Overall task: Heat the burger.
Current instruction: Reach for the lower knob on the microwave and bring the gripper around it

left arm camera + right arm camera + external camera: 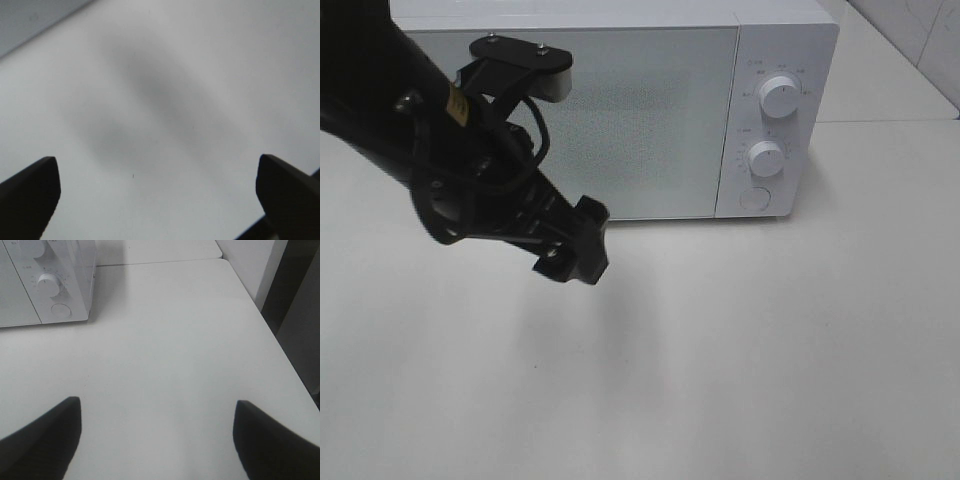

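Now, left pincer (157, 175) spread over table (210, 75); right pincer (155, 425) spread (microwave (640, 120) shut)

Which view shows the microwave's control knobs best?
Exterior high: both knobs on the microwave face the camera, whole. Right wrist catches only the lower knob fully, at an angle; left wrist shows none.

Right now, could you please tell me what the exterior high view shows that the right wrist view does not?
Only the exterior high view shows the left arm hanging over the table, and much of the microwave's door. Only the right wrist view shows the right gripper, jaws wide apart, and the table's side edge with a dark gap beyond. Both show the microwave's lower knob, its round button and bare white tabletop. The burger appears in neither.
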You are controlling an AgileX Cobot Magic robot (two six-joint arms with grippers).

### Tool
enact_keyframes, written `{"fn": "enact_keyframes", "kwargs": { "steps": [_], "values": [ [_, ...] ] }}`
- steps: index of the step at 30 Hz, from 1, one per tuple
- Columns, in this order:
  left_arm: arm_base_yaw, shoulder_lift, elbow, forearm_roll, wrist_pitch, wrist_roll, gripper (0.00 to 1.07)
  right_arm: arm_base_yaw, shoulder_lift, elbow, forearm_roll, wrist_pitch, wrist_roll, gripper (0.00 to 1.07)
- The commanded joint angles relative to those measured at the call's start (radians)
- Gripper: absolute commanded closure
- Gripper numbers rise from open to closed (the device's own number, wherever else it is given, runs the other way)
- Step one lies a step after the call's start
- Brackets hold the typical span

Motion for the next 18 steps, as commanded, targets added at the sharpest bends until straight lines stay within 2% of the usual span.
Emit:
{"fn": "enact_keyframes", "kwargs": {
  "steps": [1, 6, 11, 12, 13, 15, 16, 17, 18],
  "values": [
    [-0.004, -0.027, -0.006, 0.01, 0.114, 0.0, 0.06, -0.005, -0.029, 0.001, -0.001, -0.012, -0.003, 0.31],
    [-0.004, -0.09, -0.006, 0.061, 0.274, -0.009, 0.06, -0.005, -0.029, 0.001, -0.001, -0.012, -0.003, 0.31],
    [0.03, -0.144, -0.006, 0.078, 0.317, -0.009, 0.06, -0.005, -0.029, 0.001, -0.001, -0.012, -0.003, 0.31],
    [0.075, -0.173, -0.006, 0.08, 0.341, -0.007, 0.06, -0.005, -0.029, 0.001, -0.001, -0.012, -0.003, 0.31],
    [0.075, -0.173, -0.006, 0.08, 0.341, -0.007, 0.06, -0.005, -0.029, 0.001, -0.001, -0.012, -0.003, 0.31],
    [0.162, -0.209, -0.006, 0.083, 0.375, 0.011, 0.06, -0.005, -0.029, 0.001, -0.001, -0.012, -0.003, 0.31],
    [0.162, -0.209, -0.006, 0.083, 0.375, 0.011, 0.06, -0.005, -0.029, 0.001, -0.001, -0.012, -0.003, 0.31],
    [0.231, -0.243, 0.003, 0.083, 0.396, 0.036, 0.06, -0.005, -0.029, 0.001, -0.001, -0.012, -0.003, 0.31],
    [0.259, -0.257, 0.011, 0.083, 0.401, 0.043, 0.06, -0.005, -0.029, 0.001, -0.001, -0.012, -0.003, 0.31]
  ]
}}
